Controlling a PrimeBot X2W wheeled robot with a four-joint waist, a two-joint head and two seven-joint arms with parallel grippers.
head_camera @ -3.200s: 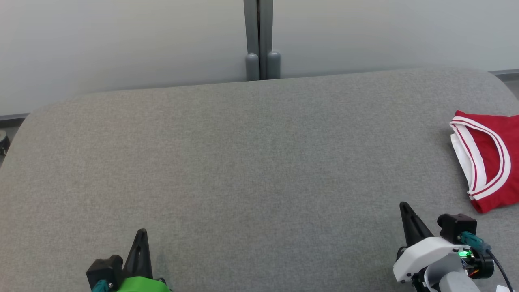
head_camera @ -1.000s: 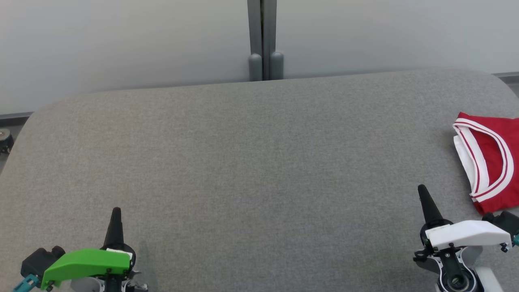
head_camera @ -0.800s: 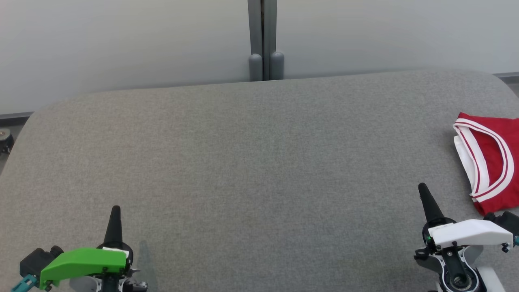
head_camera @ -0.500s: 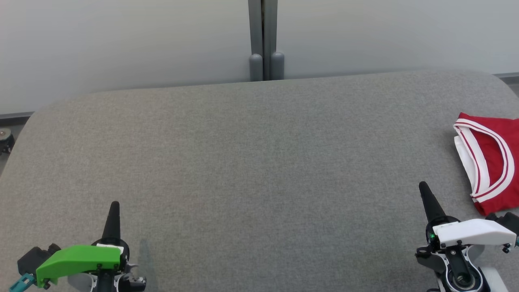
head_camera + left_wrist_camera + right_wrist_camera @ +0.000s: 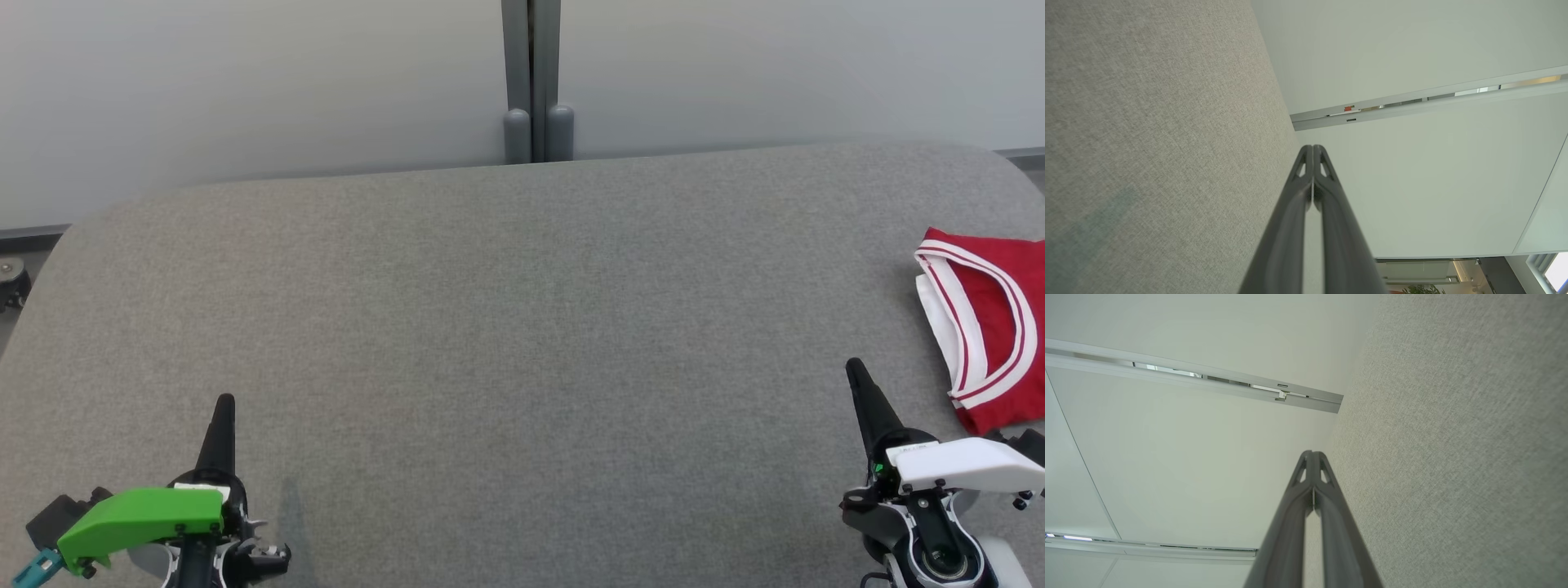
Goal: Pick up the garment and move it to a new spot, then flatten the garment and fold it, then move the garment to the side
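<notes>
Gripping: nothing. Left end effector (image 5: 222, 412) low at the near left, two dark fingers pressed together, empty; right end effector (image 5: 859, 376) at the near right, likewise closed and empty.
Garment: folded red jersey with white striped trim (image 5: 992, 327), lying flat at the far right of the grey fabric-covered counter (image 5: 522, 327), cut off by the picture's edge, near the right end effector but apart from it.
Stage: judged at or close to the end, with the jersey folded and set aside.
Risk: snagging the jersey's near corner on an outward swing of the right arm, dragging it and undoing the fold. Pushing it further right is also a danger, with its overhang past the frame impossible to judge.
Head view: places jersey, counter and both end effectors relative to each other, each finger pair reading as one dark spike.
Wrist views: left (image 5: 1312, 151) and right (image 5: 1312, 456) close up, tips meeting with no cloth between, against counter fabric and pale wall.
</notes>
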